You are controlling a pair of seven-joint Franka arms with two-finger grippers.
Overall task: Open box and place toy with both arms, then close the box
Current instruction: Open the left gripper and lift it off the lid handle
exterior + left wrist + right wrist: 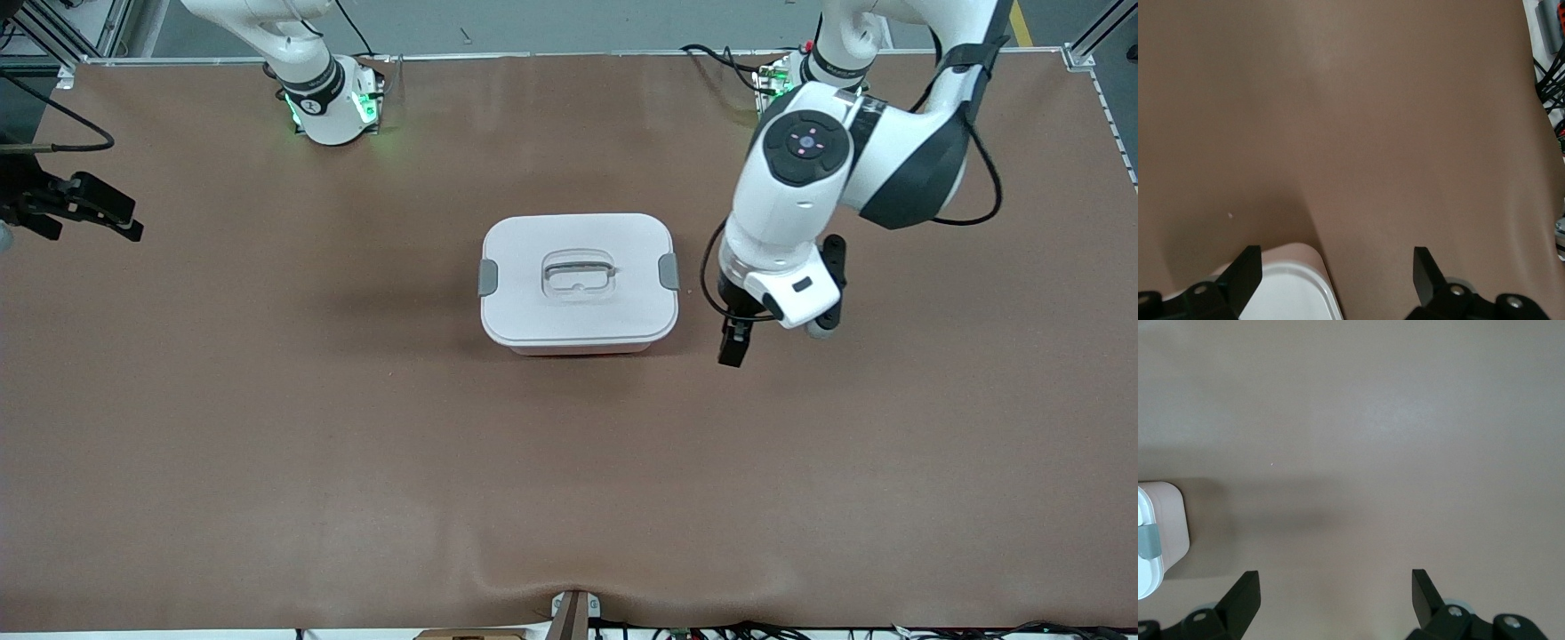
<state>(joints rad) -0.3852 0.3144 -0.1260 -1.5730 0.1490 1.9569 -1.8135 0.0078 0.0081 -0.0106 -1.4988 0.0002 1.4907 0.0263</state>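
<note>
The box (578, 283) stands shut in the middle of the table, its white lid on, grey centre handle (579, 272) and both grey side clips in place. The toy is out of view. My left gripper (734, 348) is open and empty, high over the table beside the box's corner at the left arm's end. That corner shows in the left wrist view (1291, 290) between the fingers of the left gripper (1337, 261). My right gripper (89, 209) is open and empty over the table's edge at the right arm's end. The right wrist view shows the right gripper (1336, 583) and a box corner with a clip (1147, 541).
The brown table mat (356, 444) has a small wrinkle at its near edge, by a bracket (573, 613). Cables (1551, 87) lie past the table edge. The arm bases (329, 98) stand along the edge farthest from the front camera.
</note>
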